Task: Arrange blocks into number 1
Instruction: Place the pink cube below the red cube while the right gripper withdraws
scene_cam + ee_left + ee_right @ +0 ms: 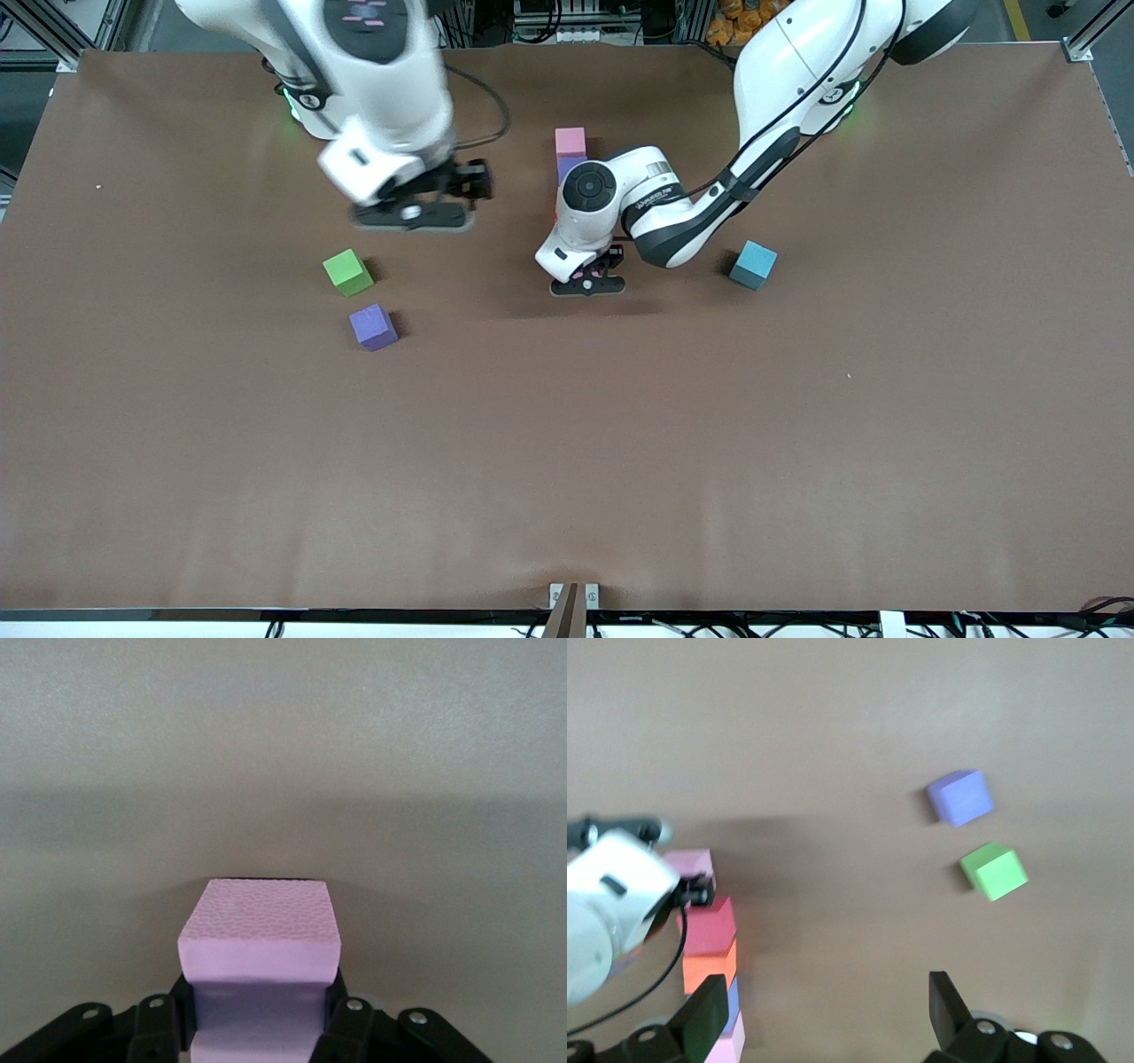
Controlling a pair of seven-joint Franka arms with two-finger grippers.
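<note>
A row of blocks runs toward the front camera in the middle of the table. A pink block (570, 142) is the farthest, then a purple block (567, 168). The left arm covers the others in the front view. The right wrist view shows the orange block (709, 972) and the red block (709, 926). My left gripper (587, 282) is shut on a second pink block (260, 930) at the row's near end, beside the red one. My right gripper (416, 211) hangs open over bare table toward the right arm's end, holding nothing. A loose purple cube (373, 327) lies nearer the camera.
A green cube (347, 272) sits just farther from the camera than the loose purple cube. A light blue cube (753, 264) lies toward the left arm's end, beside the left forearm. Brown table (620, 461) stretches wide toward the camera.
</note>
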